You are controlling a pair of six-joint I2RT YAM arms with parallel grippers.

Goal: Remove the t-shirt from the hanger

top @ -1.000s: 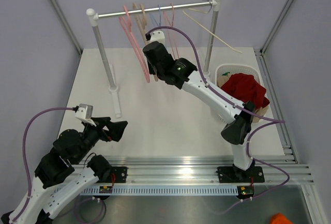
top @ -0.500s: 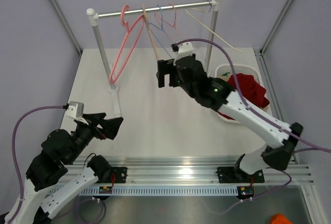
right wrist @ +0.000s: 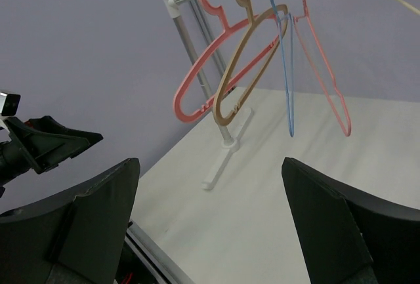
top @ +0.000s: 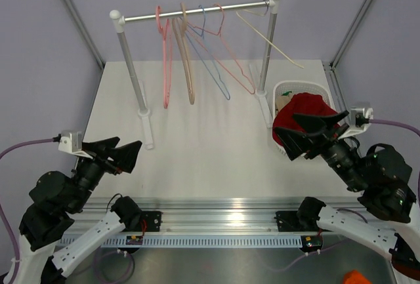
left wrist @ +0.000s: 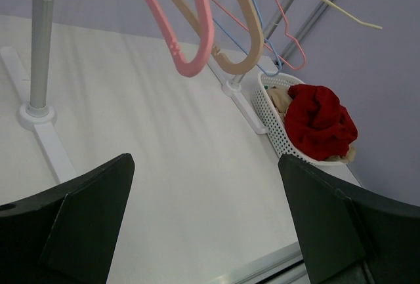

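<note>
The red t-shirt (top: 310, 105) lies bunched in a white basket (top: 289, 86) at the right, off any hanger; the left wrist view shows it too (left wrist: 319, 121). Several bare hangers hang on the rail: a pink hanger (top: 165, 61), a tan hanger (top: 188, 61), a blue one (top: 213, 58), a thin salmon one (top: 231, 58) and a cream one (top: 279, 44). My right gripper (top: 289, 134) is open and empty at the near right, just in front of the basket. My left gripper (top: 128, 146) is open and empty at the near left.
The rack's rail (top: 197, 12) rests on two white posts (top: 131, 67) (top: 268, 48) with feet on the table. A metal rail (top: 230, 205) runs along the near table edge. Purple walls close in the back and sides.
My right arm has pulled back from the hangers at the rack to the near right, and its jaws have opened. The swinging hangers have settled. My left arm drew back slightly to the left.
</note>
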